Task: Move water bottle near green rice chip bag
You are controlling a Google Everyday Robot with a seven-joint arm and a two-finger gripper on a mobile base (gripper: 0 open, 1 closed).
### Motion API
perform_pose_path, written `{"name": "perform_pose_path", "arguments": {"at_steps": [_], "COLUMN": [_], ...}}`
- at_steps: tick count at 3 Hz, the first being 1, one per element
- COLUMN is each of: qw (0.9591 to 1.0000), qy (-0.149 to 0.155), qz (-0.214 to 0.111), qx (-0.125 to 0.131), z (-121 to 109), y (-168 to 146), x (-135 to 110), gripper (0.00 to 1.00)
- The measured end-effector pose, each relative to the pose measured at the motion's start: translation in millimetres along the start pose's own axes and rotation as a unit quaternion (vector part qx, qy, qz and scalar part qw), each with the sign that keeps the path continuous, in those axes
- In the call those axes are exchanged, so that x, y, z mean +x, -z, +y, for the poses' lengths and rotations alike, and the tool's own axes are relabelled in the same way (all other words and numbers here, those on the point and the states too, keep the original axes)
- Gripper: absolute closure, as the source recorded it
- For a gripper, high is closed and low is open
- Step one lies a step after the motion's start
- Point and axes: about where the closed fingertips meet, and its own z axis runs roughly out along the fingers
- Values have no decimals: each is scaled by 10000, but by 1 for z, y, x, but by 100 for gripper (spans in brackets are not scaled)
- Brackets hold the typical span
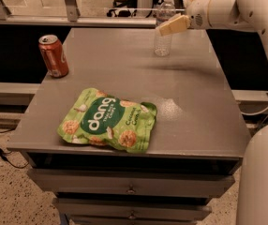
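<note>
The water bottle (163,39) stands upright at the far edge of the grey table (190,102), clear with a pale label band. My gripper (170,26) reaches in from the right at the bottle's upper part, its cream fingers (174,25) overlapping the bottle in the view. The green rice chip bag (108,124) lies flat near the table's front edge, left of centre, well apart from the bottle.
An orange-red soda can (54,55) stands at the table's left edge. Drawers (131,189) sit under the tabletop. My white arm (251,8) spans the top right, and the robot's body (263,172) fills the lower right. A rail runs behind the table.
</note>
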Motion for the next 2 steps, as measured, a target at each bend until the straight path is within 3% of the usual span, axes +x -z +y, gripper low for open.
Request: {"name": "perform_pose_path", "arguments": {"at_steps": [1, 2], "qw": [9998, 9996], "qy": [-127, -190], "qz": [-129, -222], "qx": [-7, 11], "z": [2, 4], "y": [-12, -21], "x": [0, 9], "gripper": [0, 15]}}
